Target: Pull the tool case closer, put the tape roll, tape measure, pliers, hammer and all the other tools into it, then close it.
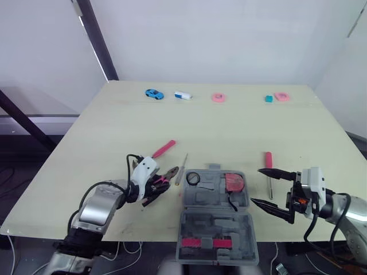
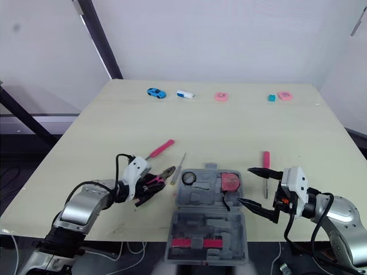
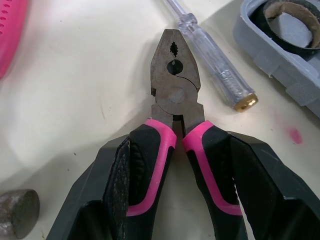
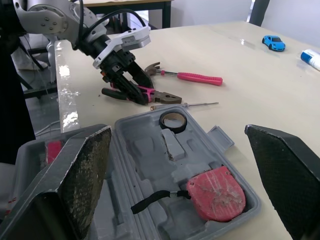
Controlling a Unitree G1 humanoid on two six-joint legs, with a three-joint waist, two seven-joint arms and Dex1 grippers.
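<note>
Pinching the pliers point(image 3: 175, 85) by their pink handles near the front edge of the tabletop point(image 1: 229, 132), just left of the open tool case point(image 1: 213, 221), the left tool point(image 1: 155, 188) looks set to lift them in; the right tool point(image 1: 274, 189) hangs spread beside the case.

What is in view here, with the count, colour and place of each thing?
table: 1, pale, under everything
tool case: 1, grey, open, at the near edge
tape roll: 1, black, in the case
tape measure: 1, pink-red, in the case
pliers: 1, pink-black handles, left of the case
hammer: 1, pink handle, beyond the pliers
clear screwdriver: 1, between pliers and case
pink screwdriver: 1, right of the case
toy car: 1, blue, far edge
white-blue piece: 1, far edge
pink pieces: 2, far edge
teal block: 1, far edge
left gripper: black, shut on the pliers
right gripper: black, open, right of the case
</note>
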